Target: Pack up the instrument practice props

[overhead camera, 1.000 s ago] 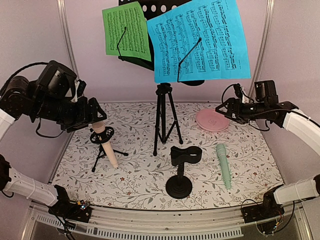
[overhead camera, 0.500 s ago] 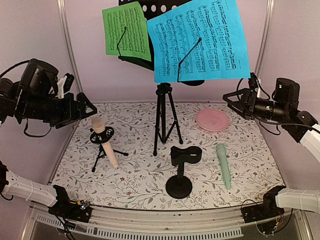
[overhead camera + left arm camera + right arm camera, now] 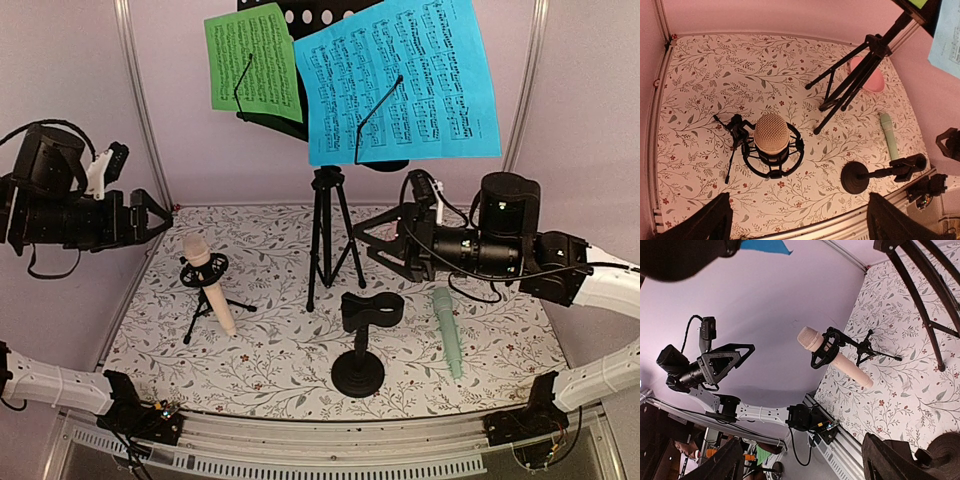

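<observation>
Jaws wide, empty — left gripper (image 3: 156, 212), right gripper (image 3: 366, 238); beige microphone (image 3: 214, 300) sits in holder (image 3: 219, 263).

I see a round pink plate (image 3: 875, 80) at two o'clock, lying flat on the floral table cover (image 3: 715, 75). Pale pink walls (image 3: 765, 15) stand at its twelve o'clock edge.

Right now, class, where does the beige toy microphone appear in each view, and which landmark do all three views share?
Top external: beige microphone left of centre, tilted in its small tripod holder.
Left wrist: mid-frame, head toward the camera.
Right wrist: mid-frame, slanting down to the right.
Shared landmark: music stand tripod legs.
</observation>
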### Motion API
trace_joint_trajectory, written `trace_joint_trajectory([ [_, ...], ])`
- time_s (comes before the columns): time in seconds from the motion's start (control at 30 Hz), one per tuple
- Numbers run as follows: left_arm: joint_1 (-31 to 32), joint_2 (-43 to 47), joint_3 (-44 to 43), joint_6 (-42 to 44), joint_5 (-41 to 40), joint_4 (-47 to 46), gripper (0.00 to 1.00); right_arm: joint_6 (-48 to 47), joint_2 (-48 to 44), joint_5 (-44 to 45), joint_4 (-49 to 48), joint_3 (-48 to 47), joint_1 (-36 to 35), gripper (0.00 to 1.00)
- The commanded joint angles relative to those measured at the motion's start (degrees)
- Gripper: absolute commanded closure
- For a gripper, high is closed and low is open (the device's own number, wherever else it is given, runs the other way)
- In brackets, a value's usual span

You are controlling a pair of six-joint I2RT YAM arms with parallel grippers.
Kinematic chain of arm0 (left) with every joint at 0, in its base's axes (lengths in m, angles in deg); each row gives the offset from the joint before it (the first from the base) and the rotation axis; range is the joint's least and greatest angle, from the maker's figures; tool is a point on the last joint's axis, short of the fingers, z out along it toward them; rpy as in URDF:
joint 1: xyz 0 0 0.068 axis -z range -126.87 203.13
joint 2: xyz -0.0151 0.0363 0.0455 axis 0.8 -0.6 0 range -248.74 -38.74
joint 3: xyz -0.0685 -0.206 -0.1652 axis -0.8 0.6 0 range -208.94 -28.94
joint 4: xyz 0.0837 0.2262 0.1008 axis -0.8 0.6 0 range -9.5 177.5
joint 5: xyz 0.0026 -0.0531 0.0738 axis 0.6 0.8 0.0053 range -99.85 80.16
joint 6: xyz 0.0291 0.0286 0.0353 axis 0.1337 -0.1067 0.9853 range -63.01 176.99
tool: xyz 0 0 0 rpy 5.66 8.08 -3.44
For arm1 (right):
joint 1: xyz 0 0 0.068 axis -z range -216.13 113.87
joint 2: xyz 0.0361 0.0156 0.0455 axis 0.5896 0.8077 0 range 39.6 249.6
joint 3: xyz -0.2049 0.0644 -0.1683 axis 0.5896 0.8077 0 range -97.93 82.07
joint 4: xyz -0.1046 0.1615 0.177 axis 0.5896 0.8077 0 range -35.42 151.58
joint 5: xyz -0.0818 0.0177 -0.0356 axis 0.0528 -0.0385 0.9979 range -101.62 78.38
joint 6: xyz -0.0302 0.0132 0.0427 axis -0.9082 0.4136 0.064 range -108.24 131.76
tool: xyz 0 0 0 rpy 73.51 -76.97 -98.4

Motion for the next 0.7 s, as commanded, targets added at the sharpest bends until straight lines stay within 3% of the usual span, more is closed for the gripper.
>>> trace_joint_trajectory([
  [0.0, -1.08, -0.31, 1.07, 3.1, 2.04, 0.1, 0.07, 3.35, 6.15, 6.56, -5.51, -4.47, -5.99, 0.17],
  [0.23, -1.29, 1.9, 4.41, 2.46, 2.49, -3.16, 0.07, 6.68, 17.75, 4.69, -13.06, -5.91, -10.69, 0.17],
  [0.4, -1.46, 1.58, 5.97, 1.96, 2.39, -4.01, 0.07, 3.21, 24.22, 4.61, -12.86, -11.06, -11.73, 0.18],
  [0.5, -2.04, 0.76, 6.35, 2.38, 1.08, -4.1, 0.07, -1.96, 25.33, 8.93, -12.93, -12.23, -11.58, 0.18],
  [0.67, -3.45, -1.06, 5.66, 3.09, 1.71, -4.89, 0.08, -7.47, 27.25, 13.23, -19.79, -10.93, -11.61, 0.17],
])
